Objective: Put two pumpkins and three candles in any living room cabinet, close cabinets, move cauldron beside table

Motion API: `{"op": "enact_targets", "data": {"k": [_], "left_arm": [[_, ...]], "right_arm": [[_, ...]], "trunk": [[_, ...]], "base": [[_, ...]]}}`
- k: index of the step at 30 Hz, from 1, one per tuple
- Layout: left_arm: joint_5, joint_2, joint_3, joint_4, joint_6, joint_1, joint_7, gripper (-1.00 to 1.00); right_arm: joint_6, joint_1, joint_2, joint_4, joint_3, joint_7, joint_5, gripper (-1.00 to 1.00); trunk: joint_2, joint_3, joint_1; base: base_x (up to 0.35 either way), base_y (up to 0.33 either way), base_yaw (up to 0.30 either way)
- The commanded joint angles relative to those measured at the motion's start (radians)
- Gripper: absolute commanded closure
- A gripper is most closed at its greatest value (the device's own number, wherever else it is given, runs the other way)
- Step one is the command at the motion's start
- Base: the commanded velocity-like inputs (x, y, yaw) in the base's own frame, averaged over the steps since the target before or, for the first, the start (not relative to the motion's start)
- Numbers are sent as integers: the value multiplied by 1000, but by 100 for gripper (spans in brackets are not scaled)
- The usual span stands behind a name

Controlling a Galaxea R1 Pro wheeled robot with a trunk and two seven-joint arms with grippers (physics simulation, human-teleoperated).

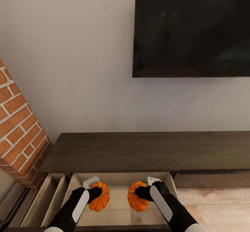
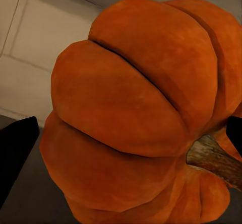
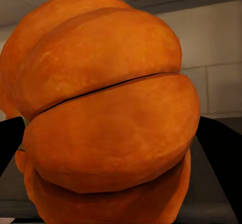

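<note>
You've got both pumpkins in hand, one per arm, hanging over the pulled-out drawer [image 1: 119, 200] of the cabinet [image 1: 146, 150]. The left pumpkin [image 1: 99, 198] is pinched by your left claw [image 1: 94, 191]; in the left wrist view it sits close between the two dark fingers [image 2: 15, 156], with its woody stem [image 2: 214, 156] turned sideways toward the far finger, so it's tilted, not upright. The right pumpkin [image 1: 137, 196] is pinched by your right claw [image 1: 140, 192]; the right wrist view shows its ribbed side wedged between dark fingers [image 3: 222, 158] on either edge.

Both are held over the drawer's pale floor, side by side but apart, and whether either touches the floor is not clear. Holding them inboard like that keeps them away from the drawer walls, so a release should land them inside, I'd judge.

A second, narrower drawer [image 1: 48, 199] stands open further left, beside the brick column [image 1: 19, 127]. Behind the cabinet is a plain wall with a dark TV screen [image 1: 192, 29]. Wood floor [image 1: 215, 204] shows at right.

Likely step: placing both pumpkins. Both drawers need shutting afterward.
</note>
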Motion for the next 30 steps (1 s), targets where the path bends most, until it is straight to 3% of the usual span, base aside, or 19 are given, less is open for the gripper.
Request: {"op": "enact_targets", "data": {"k": [1, 14, 21, 30], "left_arm": [[9, 0, -3, -1, 5, 0, 10, 100], [10, 5, -6, 2, 13, 0, 11, 100], [7, 2, -11, -9, 13, -2, 71, 100], [5, 2, -14, -10, 15, -9, 156, 100]], "right_arm": [[0, -1, 0, -1, 1, -10, -11, 100], [-1, -1, -6, 1, -7, -13, -12, 100], [-84, -1, -1, 23, -3, -155, -10, 100], [-96, -1, 0, 24, 0, -167, -9, 100]], "trunk": [[-8, -4, 4], [-99, -45, 54], [-148, -67, 80], [-211, -95, 115]], "base": [[0, 0, 0], [0, 0, 0], [0, 0, 0], [0, 0, 0]]}}
